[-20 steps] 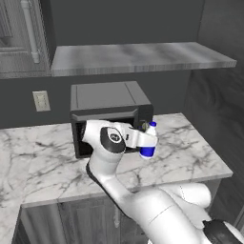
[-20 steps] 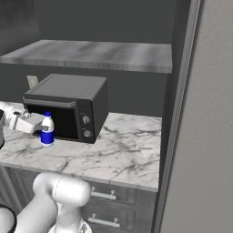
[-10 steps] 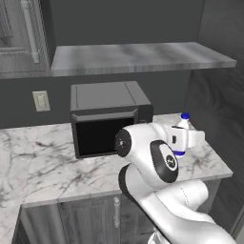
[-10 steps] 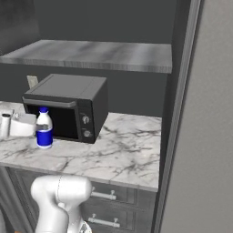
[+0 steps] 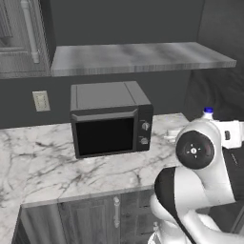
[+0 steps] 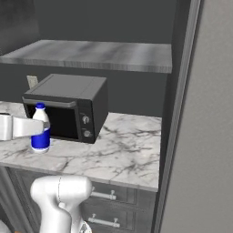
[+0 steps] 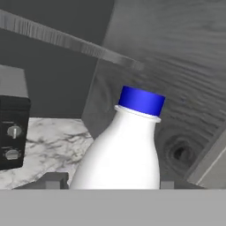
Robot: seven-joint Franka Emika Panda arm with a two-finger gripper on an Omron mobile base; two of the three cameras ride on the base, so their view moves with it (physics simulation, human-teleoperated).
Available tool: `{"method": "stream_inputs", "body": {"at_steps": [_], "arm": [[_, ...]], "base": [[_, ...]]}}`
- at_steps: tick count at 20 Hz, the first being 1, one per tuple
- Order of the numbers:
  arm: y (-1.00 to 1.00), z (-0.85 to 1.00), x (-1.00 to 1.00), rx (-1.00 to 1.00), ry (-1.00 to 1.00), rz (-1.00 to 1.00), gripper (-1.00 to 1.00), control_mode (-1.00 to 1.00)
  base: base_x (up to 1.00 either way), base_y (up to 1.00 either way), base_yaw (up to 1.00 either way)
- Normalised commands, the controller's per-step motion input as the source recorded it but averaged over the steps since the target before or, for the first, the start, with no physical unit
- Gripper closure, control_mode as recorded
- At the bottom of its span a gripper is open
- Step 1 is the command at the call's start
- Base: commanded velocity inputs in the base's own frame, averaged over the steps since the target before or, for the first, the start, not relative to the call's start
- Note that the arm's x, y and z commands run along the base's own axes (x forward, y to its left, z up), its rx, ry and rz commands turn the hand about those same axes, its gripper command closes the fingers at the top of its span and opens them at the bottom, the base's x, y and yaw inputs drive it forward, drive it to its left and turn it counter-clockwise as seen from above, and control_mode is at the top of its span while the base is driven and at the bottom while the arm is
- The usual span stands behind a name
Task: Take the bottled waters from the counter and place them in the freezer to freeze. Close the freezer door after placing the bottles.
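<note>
Fingers (image 7: 54, 180) clamped either side of bottle (image 7: 121, 150), gripper (image 6: 40, 128) holding it upright above counter (image 6: 118, 154), off slab, near front edge, before microwave (image 6: 68, 107). Fridge (image 6: 202, 136) panel rises at counter's right end. Marble counter runs along wall under grey shelf (image 5: 138, 56). Microwave stands at back edge, door shut, two knobs on right. Bottle whitish, blue cap, blue band at base. Wall outlet (image 5: 41, 100) left of microwave.
</note>
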Motion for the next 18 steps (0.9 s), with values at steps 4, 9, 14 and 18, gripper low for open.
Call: {"method": "stream_inputs", "body": {"at_steps": [4,9,14,18], "arm": [[-0.43,0.0,-0.03,0.17,-0.01,0.26,1.0,-1.0],[-0.45,-0.08,0.0,0.19,-0.19,0.19,1.0,-1.0],[-0.16,-0.1,0.0,0.0,-0.18,0.11,1.0,-1.0],[-0.02,-0.17,0.06,-0.1,-0.23,0.07,1.0,-1.0]], "base": [[0.0,0.0,0.0],[0.0,0.0,0.0],[0.0,0.0,0.0],[0.0,0.0,0.0]]}}
